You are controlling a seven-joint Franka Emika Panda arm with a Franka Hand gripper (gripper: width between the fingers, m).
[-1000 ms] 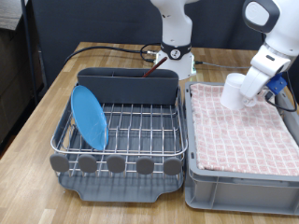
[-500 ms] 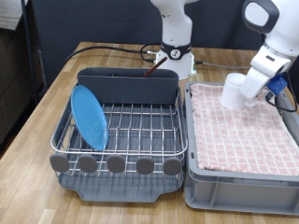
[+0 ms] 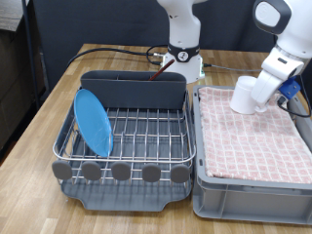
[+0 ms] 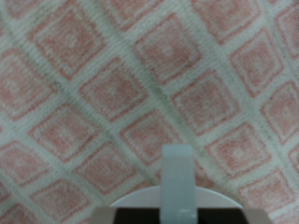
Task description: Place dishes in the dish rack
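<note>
The light-blue plate (image 3: 93, 121) stands on edge in the left of the silver wire dish rack (image 3: 146, 132). The reddish-brown wooden spoon (image 3: 156, 69) sticks up from the rack's tall grey back compartment. My gripper (image 3: 257, 90) is shut on the white mug (image 3: 248, 96) and the mug still rests on the pink checked cloth at the far end of the grey crate. In the wrist view one finger (image 4: 177, 182) crosses the mug's white rim (image 4: 140, 198), with the cloth below it.
The grey crate (image 3: 253, 193) lined with pink checked cloth (image 3: 249, 136) sits right of the rack. The robot base (image 3: 183, 58) and its cables stand behind the rack. The wooden table (image 3: 49, 112) runs along the left.
</note>
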